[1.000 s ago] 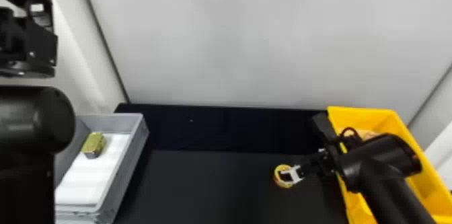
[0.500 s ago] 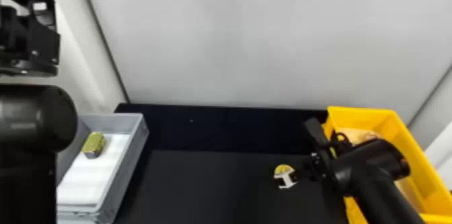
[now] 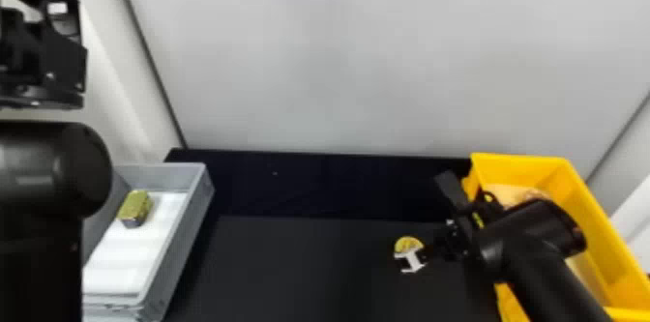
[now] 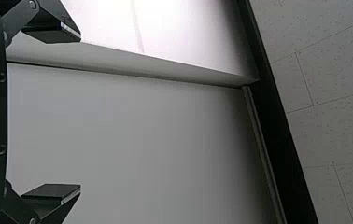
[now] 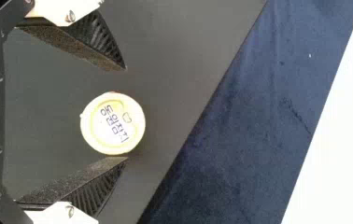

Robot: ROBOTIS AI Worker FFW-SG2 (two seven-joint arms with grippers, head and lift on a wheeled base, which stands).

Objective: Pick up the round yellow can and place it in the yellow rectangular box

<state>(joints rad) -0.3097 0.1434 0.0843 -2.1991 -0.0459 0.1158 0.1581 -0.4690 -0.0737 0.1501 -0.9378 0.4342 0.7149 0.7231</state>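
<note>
Round yellow can (image 3: 407, 243): upright on the black tabletop (image 3: 314, 268), its printed lid facing up; in the head view, left of the yellow box and far to the right of the gray crate
Right claw (image 3: 410, 256): down at the can, fingers spread wide with the can between them; in the right wrist view the claw (image 5: 126, 114) has the can's edge right beside one fingertip and a clear gap to the other; I cannot tell whether that near side touches
Yellow rectangular box (image 3: 527, 164): at the right of the head view, partly hidden by the right arm (image 3: 556, 277), with something tan inside that I cannot make out
Left claw (image 3: 63, 65): raised at the far left; in the left wrist view the claw (image 4: 80, 113) stands open and empty, a pale wall behind
Gray crate (image 3: 186, 229): at the left, a white liner (image 3: 125, 258) in its bottom
Rectangular gold-topped tin (image 3: 135, 205): inside the crate, on the liner
Dark blue cloth (image 5: 258, 121): along the tabletop's far edge, before the wall
</note>
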